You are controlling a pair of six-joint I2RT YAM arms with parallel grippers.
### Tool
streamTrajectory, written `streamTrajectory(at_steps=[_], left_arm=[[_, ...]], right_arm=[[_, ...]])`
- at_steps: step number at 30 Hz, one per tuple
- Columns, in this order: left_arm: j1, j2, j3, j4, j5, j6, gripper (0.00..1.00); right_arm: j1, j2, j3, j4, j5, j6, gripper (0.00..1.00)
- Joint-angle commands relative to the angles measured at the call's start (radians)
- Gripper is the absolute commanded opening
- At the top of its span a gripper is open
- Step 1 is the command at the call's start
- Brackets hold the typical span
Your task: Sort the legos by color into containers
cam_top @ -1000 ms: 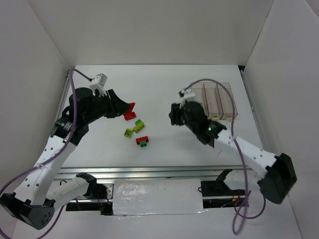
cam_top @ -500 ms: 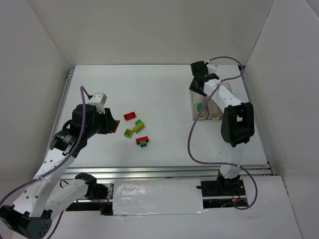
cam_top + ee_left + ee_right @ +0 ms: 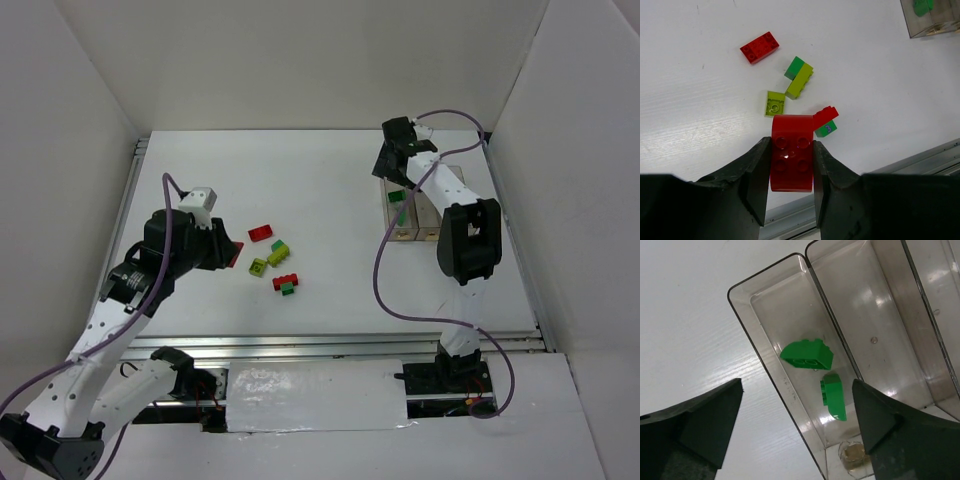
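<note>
Firmly, the left gripper (image 3: 791, 146) is clamped on a red brick (image 3: 791, 165), a finger pressed against each long side and the studs turned up toward the wrist camera. It hangs over the left part of the white table (image 3: 330, 180), just left of the loose legos.

Those loose pieces lie in a small cluster left of centre. Farthest is a flat red brick (image 3: 759, 47). Nearer and a little right lies a yellow-green brick (image 3: 801, 82) with a dark green piece (image 3: 793, 67) joined at its end. Just beside that sits a small yellow-green square (image 3: 775, 103). Nearest of all, a small red piece (image 3: 826, 116) touches a small green piece (image 3: 825, 130).

Over at the far right, the right gripper (image 3: 797, 385) is spread wide with nothing between its fingers. It hovers above the leftmost bin (image 3: 767, 266) of the three clear containers (image 3: 420, 222), which stand joined in a row. Two dark green legos lie on that bin's floor, one a sloped brick (image 3: 807, 354) and one a narrower brick (image 3: 834, 394) closer to the labelled near end. They look just apart, though the clear plastic glare makes that hard to confirm.
</note>
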Motion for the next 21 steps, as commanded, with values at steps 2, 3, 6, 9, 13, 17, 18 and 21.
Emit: streamTrajectory(at_steps=[2, 3, 6, 9, 13, 17, 18, 21], left_arm=[[0.004, -0.023, 0.001, 0.06, 0.042, 0.021, 0.0], [0.004, -0.023, 0.003, 0.061, 0.048, 0.023, 0.0], [0.004, -0.025, 0.003, 0.079, 0.12, 0.034, 0.0], [0.005, -0.028, 0.006, 0.112, 0.222, 0.046, 0.0], [0.007, -0.043, 0.003, 0.191, 0.389, 0.053, 0.0], [0.004, -0.061, 0.006, 0.242, 0.47, 0.093, 0.0], [0.002, -0.069, 0.006, 0.247, 0.467, 0.11, 0.0], [0.002, -0.106, -0.006, 0.273, 0.464, 0.168, 0.0]], right_arm=[[-0.004, -0.053, 0.027, -0.02, -0.031, -0.021, 1.0], [-0.001, -0.067, 0.023, -0.028, -0.045, -0.019, 1.0], [0.019, -0.178, -0.064, -0.005, -0.155, -0.012, 1.0], [0.052, -0.364, -0.262, 0.102, -0.382, 0.03, 1.0], [0.191, -0.635, -0.561, 0.295, -0.643, 0.157, 1.0], [0.321, -0.772, -0.684, 0.429, -0.806, 0.295, 0.99], [0.343, -0.797, -0.706, 0.484, -0.814, 0.37, 1.0], [0.41, -0.87, -0.795, 0.605, -0.846, 0.526, 1.0]])
